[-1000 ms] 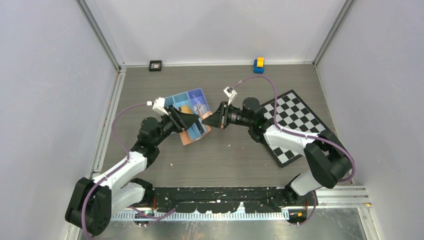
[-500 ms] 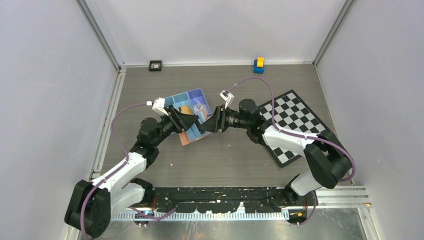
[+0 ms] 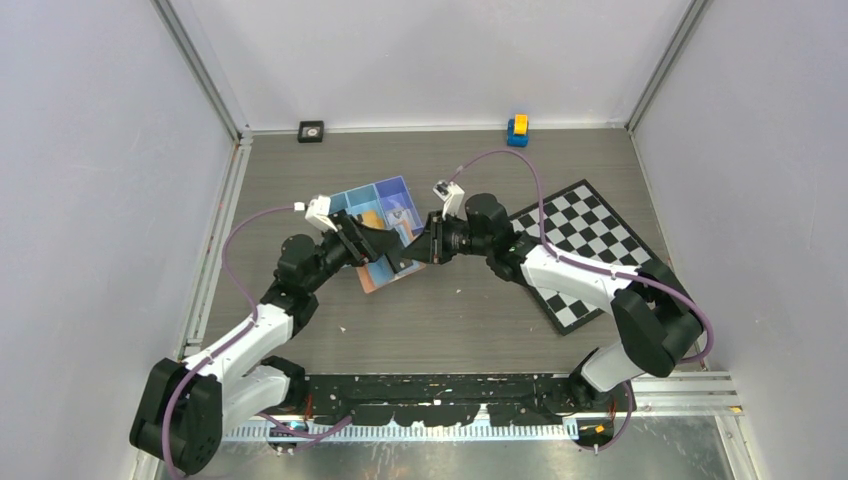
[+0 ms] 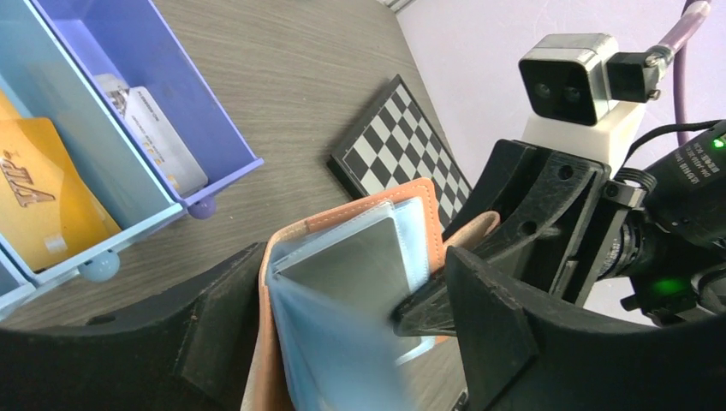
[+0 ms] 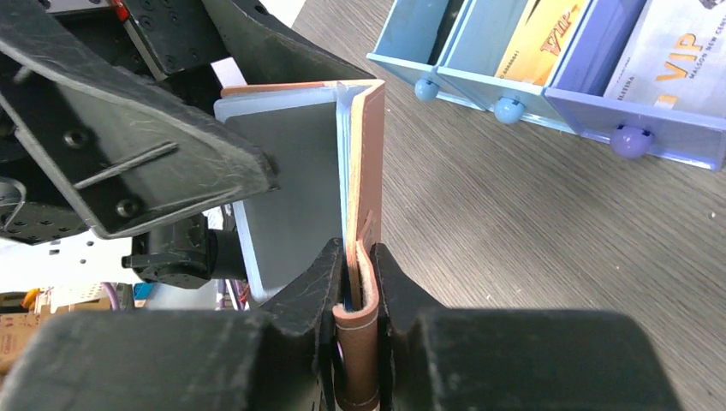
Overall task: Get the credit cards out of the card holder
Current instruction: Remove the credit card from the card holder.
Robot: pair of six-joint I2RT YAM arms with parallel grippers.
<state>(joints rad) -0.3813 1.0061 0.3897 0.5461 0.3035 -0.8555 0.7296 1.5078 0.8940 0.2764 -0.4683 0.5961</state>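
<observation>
Card holder sits between wide-spread left tool's fingers, right tool pinched narrow on its cover.

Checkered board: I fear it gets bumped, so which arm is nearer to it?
Right. The right arm crosses over the checkered board's near side; the left arm lies far to its left, past the card holder.

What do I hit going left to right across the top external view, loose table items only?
Small black square item → blue compartment tray → yellow-and-blue block → checkered board. Left out: card holder, since it overlaps the tray.
</observation>
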